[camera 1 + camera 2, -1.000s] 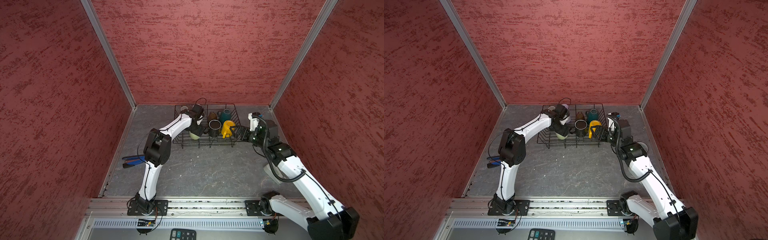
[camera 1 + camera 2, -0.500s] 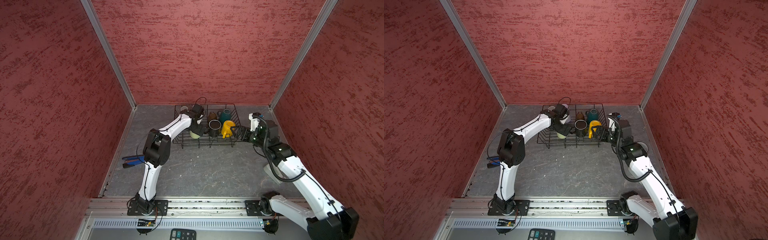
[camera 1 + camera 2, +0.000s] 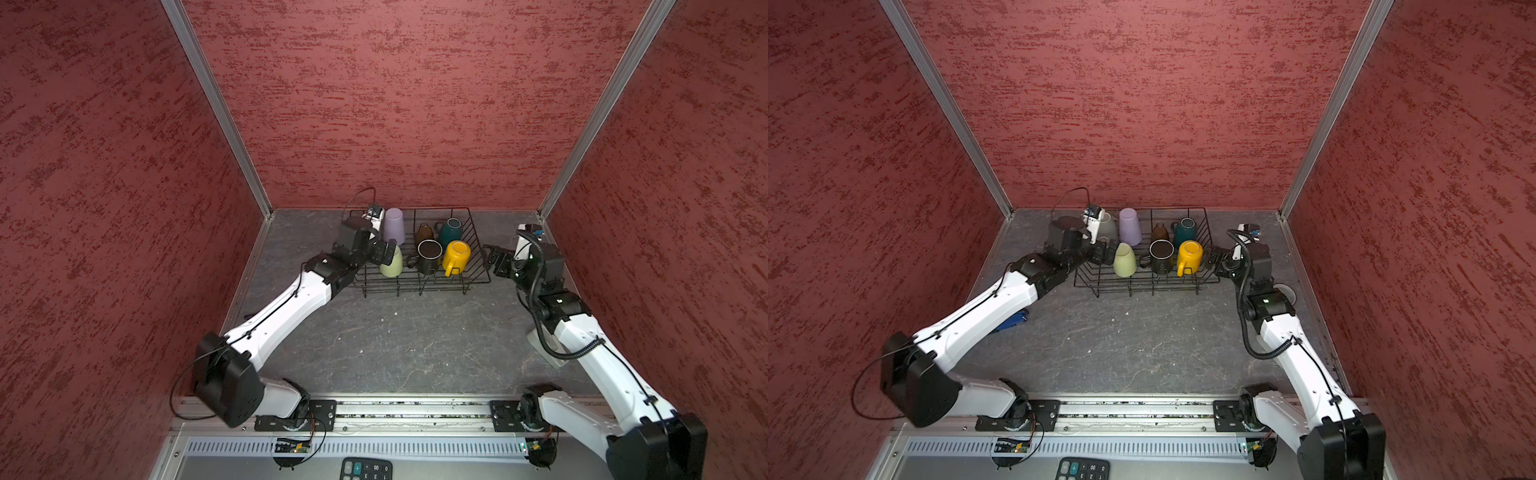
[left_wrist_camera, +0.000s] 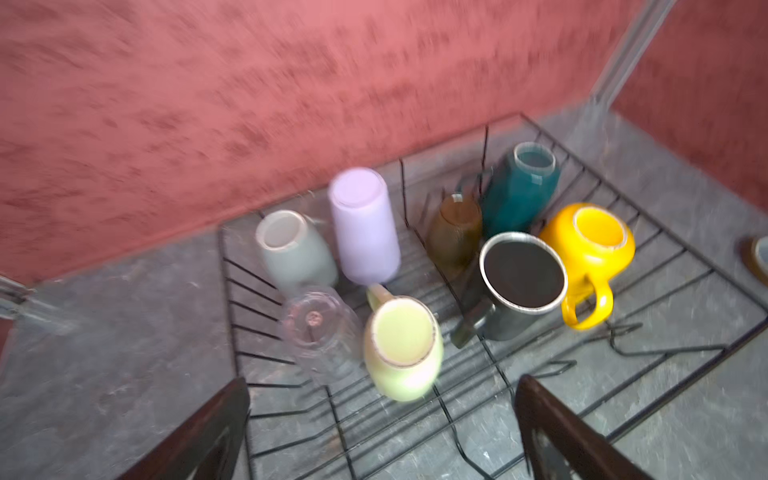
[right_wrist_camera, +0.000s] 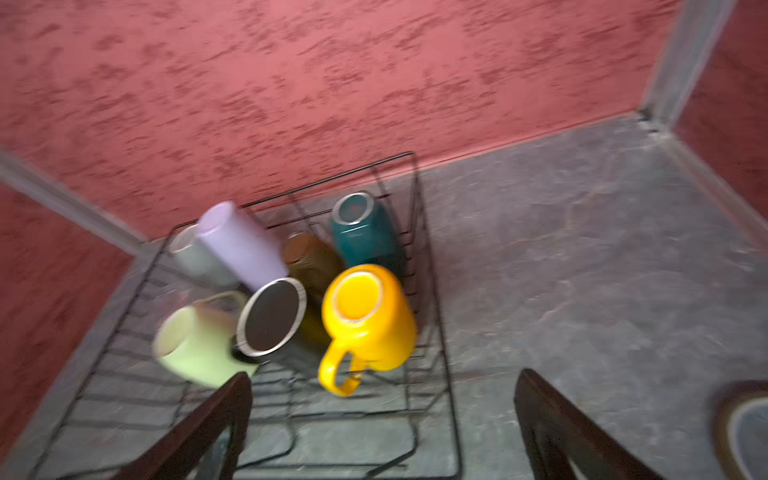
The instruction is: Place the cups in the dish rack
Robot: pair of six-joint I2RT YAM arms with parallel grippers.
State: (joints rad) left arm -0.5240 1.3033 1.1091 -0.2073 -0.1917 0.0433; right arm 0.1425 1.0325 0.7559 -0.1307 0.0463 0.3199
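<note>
- The left claw (image 3: 380, 252) stands wide open and holds nothing. It hangs over the left end of the dish rack (image 3: 415, 284).
- Well below its fingertips stands the pale-green mug (image 4: 401, 353), its long axis roughly upright.
- The clear glass (image 4: 318, 332) is just beside that mug. Farther ahead of this claw are the grey mug (image 4: 291, 253) and the lilac tumbler (image 4: 363, 228), which has its closed end up.
- Onward toward the other claw, all inside the rack, are the brown mug (image 4: 455, 228), teal mug (image 4: 521, 191), black mug (image 4: 519, 282) and yellow mug (image 5: 370, 320).
- The right claw (image 3: 494, 259) is also wide open and empty, just outside the rack's right wall. The yellow mug is nearest, ahead across the wire, with its handle turned toward the front of the table.
- All eight cups appear loaded, with none on the surface (image 3: 395, 340). The left arm should likely back straight out, not sideways.
- No brand or label is readable on the cups. The calculator (image 3: 365, 469) key figures are too small to trust.
</note>
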